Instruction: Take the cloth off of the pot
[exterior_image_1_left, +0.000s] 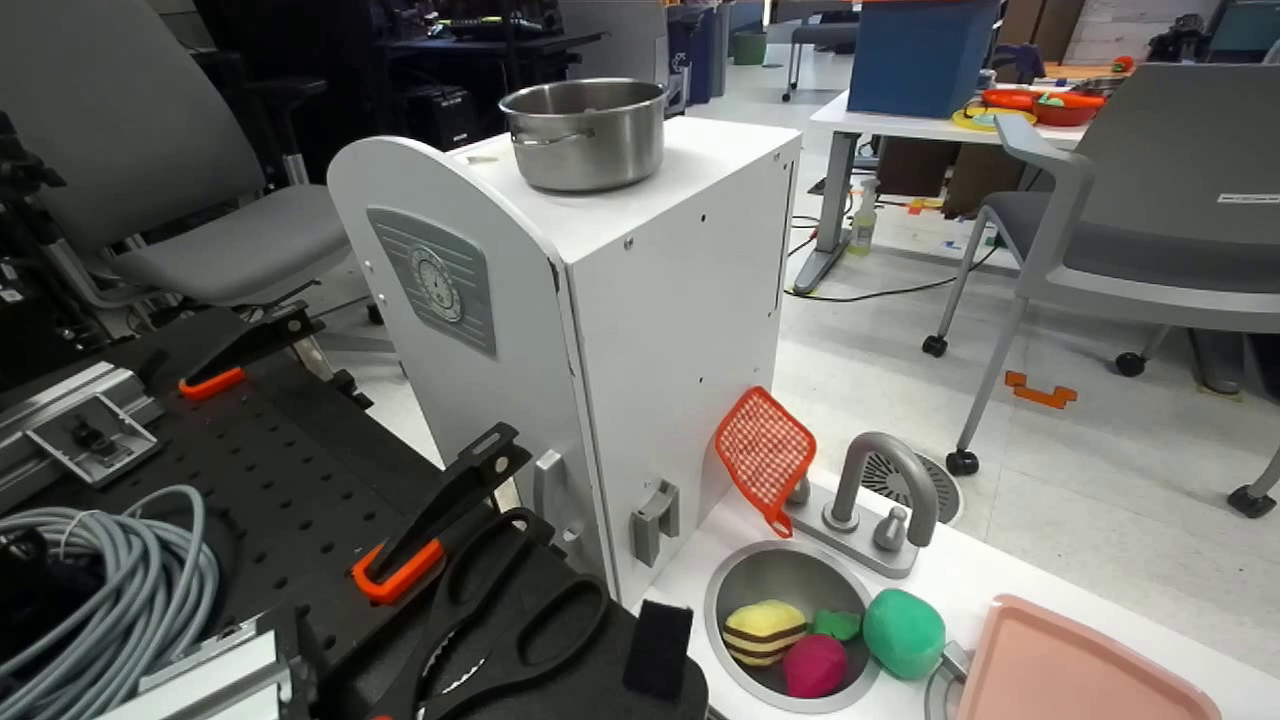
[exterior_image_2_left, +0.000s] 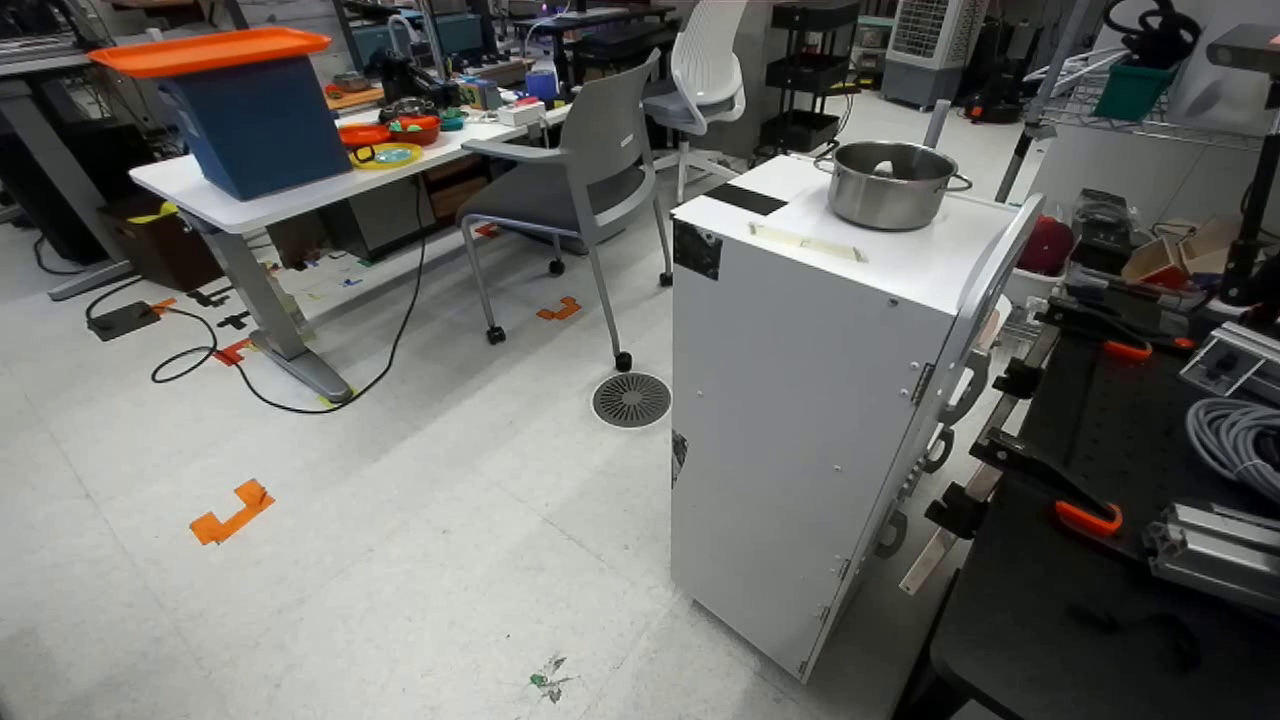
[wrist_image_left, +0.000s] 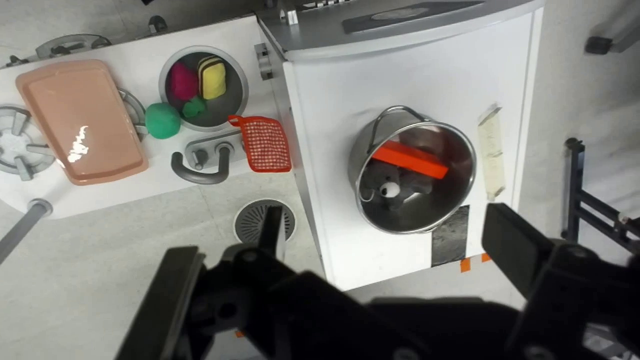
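The silver-grey pot (exterior_image_1_left: 590, 145) stands upright on top of the white cabinet. It also shows in an exterior view (exterior_image_2_left: 885, 195) and in the wrist view (wrist_image_left: 437, 202). Its top is uncovered; in the wrist view an orange-red block (wrist_image_left: 410, 159) and a grey plush toy (wrist_image_left: 392, 182) with a white snout lie inside. The orange-red checked cloth (exterior_image_1_left: 765, 450) leans by the cabinet's side next to the faucet, apart from the pot; it also shows in the wrist view (wrist_image_left: 266, 145). My gripper (wrist_image_left: 382, 220) is open and empty, with the pot in view beyond its fingers. The gripper is outside both exterior views.
Beside the cabinet (exterior_image_1_left: 680, 300), a lower white counter holds a grey faucet (exterior_image_1_left: 885, 490), a round sink (exterior_image_1_left: 720, 610) with soft toys, a green toy (exterior_image_1_left: 903, 632) and a pink tray (exterior_image_1_left: 1080, 660). A black table (exterior_image_1_left: 300, 480) with orange-handled clamps and cable stands near the cabinet.
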